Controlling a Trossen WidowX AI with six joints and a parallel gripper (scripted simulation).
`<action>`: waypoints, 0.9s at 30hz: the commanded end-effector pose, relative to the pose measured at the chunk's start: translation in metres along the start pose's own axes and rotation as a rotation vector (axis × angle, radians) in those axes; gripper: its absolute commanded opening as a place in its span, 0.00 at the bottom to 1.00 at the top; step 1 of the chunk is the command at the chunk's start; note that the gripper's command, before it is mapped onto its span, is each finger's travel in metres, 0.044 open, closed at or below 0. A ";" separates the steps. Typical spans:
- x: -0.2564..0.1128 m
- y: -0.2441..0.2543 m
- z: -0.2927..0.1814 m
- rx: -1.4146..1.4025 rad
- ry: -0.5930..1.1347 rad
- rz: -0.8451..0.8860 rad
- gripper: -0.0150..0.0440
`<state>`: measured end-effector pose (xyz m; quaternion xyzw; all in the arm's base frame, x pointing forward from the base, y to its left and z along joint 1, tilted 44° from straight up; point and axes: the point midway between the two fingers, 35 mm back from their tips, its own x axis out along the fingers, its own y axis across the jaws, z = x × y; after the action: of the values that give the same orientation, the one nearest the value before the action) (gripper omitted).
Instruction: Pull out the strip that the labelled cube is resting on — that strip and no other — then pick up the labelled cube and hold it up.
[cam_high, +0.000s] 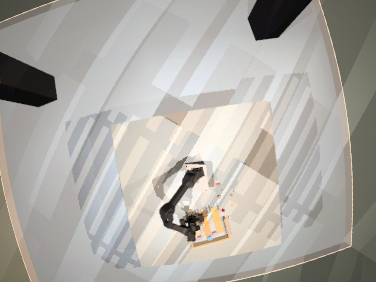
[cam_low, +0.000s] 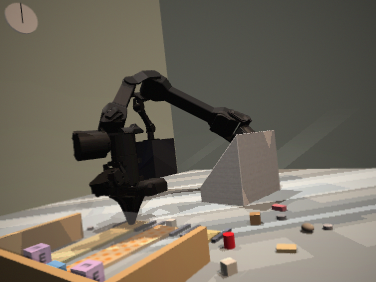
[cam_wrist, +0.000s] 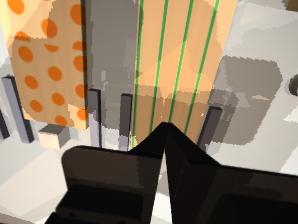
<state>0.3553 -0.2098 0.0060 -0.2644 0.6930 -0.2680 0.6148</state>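
Note:
Two purple cubes lettered E, one (cam_low: 37, 253) at the left and one (cam_low: 87, 270) nearer the camera, sit in the tray with a blue cube (cam_low: 56, 265) between them. What each rests on is largely hidden by the tray wall. An orange-dotted strip (cam_low: 115, 247) (cam_wrist: 54, 74) and a green-lined strip (cam_wrist: 172, 60) run side by side; part of another yellowish strip (cam_low: 213, 234) shows past the right wall. My gripper (cam_low: 132, 222) (cam_wrist: 165, 127) is shut and empty, pointing down over the outer end of the green-lined strip. Contact with it cannot be told.
Dark guide bars (cam_wrist: 95, 117) (cam_low: 180, 230) flank the strip ends. The wooden tray wall (cam_low: 165, 255) rises at the right. A small pale cube (cam_wrist: 51, 137) (cam_low: 170, 222) lies by the dotted strip's end. A red cylinder (cam_low: 228, 240), a beige cube (cam_low: 228, 267) and a brown cube (cam_low: 255, 218) stand outside.

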 end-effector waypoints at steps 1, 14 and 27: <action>0.003 0.000 0.000 0.001 0.002 0.004 0.25; 0.004 0.000 -0.015 0.000 0.003 0.004 0.25; 0.004 0.001 -0.035 0.000 0.003 0.004 0.25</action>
<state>0.3296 -0.2079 0.0081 -0.2657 0.6887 -0.2678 0.6191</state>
